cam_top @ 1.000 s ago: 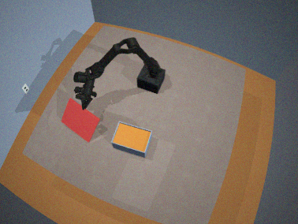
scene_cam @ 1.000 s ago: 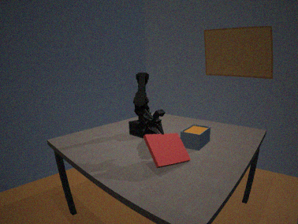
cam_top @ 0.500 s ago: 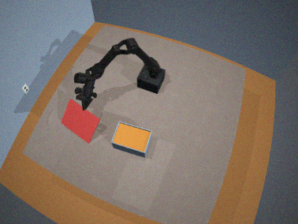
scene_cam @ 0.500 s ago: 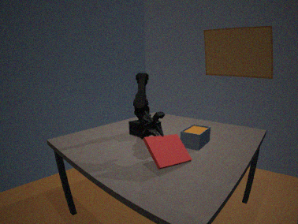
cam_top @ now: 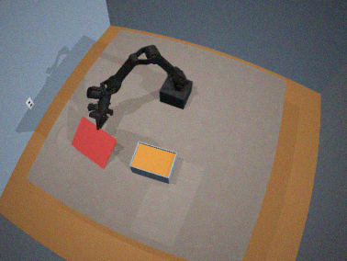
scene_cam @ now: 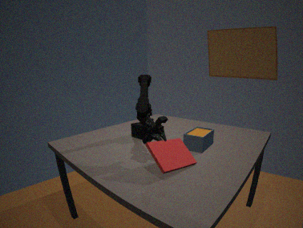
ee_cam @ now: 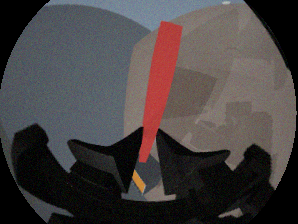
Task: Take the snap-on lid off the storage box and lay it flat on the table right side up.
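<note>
my gripper is nearly closed, pinching the tilted red lid by one edge, its broad face sloping away from me, so i should level it while lowering
</note>
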Tool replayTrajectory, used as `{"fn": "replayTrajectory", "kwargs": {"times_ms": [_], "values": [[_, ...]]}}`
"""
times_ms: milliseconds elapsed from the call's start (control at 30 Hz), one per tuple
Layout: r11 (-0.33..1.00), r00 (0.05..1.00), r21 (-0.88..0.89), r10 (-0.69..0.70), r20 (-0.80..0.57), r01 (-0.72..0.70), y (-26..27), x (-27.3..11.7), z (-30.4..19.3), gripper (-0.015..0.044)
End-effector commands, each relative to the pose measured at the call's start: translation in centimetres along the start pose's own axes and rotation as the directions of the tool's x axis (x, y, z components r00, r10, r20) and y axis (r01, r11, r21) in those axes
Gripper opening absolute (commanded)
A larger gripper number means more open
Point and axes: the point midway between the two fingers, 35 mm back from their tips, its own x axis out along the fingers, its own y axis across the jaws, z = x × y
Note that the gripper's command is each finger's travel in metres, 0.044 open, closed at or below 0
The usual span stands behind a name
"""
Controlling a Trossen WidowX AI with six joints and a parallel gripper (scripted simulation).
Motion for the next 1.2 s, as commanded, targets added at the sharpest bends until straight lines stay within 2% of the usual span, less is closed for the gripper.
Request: {"fn": "replayTrajectory", "kwargs": {"times_ms": [0, 1167], "values": [[1.000, 0.999, 0.010, -0.024, -0.021, 0.024, -1.3, 1.1, -0.8, 0.0000], [1.000, 0.999, 0.011, -0.024, -0.021, 0.024, -3.5, 2.9, -0.8, 0.0000]]}}
